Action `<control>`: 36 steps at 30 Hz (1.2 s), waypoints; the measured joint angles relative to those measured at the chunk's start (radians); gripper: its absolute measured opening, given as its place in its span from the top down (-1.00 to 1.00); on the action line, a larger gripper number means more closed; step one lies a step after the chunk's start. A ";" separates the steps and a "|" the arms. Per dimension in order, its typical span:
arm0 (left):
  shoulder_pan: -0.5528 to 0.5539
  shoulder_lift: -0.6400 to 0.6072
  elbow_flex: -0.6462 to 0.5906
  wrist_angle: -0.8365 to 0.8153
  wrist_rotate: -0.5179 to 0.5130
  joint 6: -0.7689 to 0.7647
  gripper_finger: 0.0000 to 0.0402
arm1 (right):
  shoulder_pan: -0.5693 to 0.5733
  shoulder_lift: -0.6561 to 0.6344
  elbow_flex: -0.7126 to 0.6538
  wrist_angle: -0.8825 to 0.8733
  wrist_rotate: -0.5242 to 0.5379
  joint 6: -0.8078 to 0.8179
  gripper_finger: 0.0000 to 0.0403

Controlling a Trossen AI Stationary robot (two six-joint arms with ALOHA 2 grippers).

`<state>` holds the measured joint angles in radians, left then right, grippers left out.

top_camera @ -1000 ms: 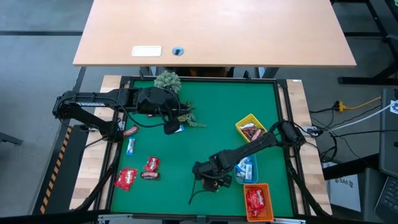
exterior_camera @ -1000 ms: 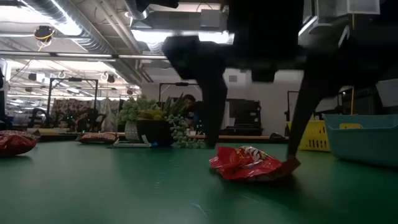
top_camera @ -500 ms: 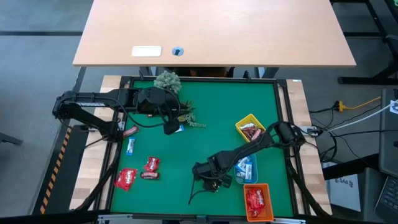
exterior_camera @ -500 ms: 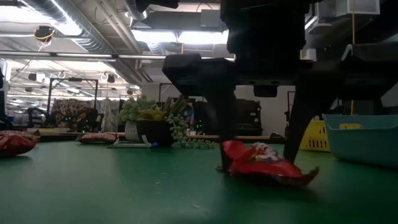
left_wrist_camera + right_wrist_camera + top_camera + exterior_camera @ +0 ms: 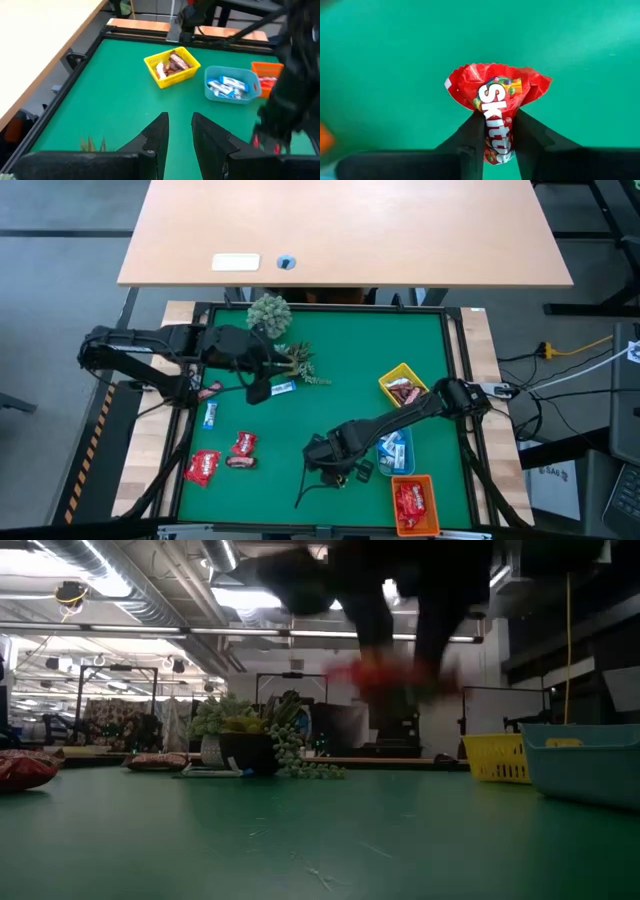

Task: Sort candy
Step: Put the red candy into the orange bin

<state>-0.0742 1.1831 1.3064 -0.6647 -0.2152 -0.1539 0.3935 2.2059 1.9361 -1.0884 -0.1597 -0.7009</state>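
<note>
On the left of the green worktop (image 5: 330,350) we count four loose sweets: a blue-and-white wrapper (image 5: 210,415), two red packets (image 5: 203,468) (image 5: 244,444) and a dark mini bar (image 5: 240,462) just beside the second; their printing is too small for us to read. A pinkish piece (image 5: 209,390) lies by the left arm. The left end effector (image 5: 256,392) hovers near another blue-and-white sweet (image 5: 283,388), beside the two small plants (image 5: 269,312) (image 5: 303,366); in its wrist view its fingers (image 5: 159,134) stand slightly apart with nothing between them. Further right, the right end effector (image 5: 497,131) is clenched on a red packet (image 5: 496,95) lifted off the worktop; we read "Skitt" in white on it. At the right sit three trays: a yellow one (image 5: 392,376) with brown bars, a blue one (image 5: 385,465) with blue-and-white wrappers, and an orange one (image 5: 426,480) with red packets.
</note>
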 joint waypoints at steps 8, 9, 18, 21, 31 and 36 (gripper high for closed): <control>-0.067 -0.032 0.000 -0.200 0.000 0.000 0.59 | 0.000 -0.002 0.227 -0.197 -0.176 0.344 0.60; -0.075 -0.032 0.000 -0.222 0.000 0.000 0.59 | 0.000 -0.002 0.242 -0.202 -0.218 0.403 0.62; -0.131 -0.026 0.000 -0.278 0.000 -0.002 0.59 | 0.069 -0.004 0.257 -0.262 -0.435 0.833 0.62; -0.144 -0.025 0.000 -0.278 0.000 -0.002 0.59 | 0.127 -0.004 0.253 -0.336 -0.433 0.836 0.60; -0.156 -0.025 0.000 -0.278 -0.001 -0.002 0.59 | 0.341 -0.004 0.242 -0.481 -0.225 1.061 0.63; -0.156 -0.025 0.000 -0.277 -0.001 -0.001 0.59 | 0.417 0.001 0.242 -0.483 -0.197 1.193 0.61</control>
<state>-0.2306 1.1580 1.3064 -0.9421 -0.2161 -0.1551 0.8108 2.2069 2.1780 -1.5714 -0.3568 0.4926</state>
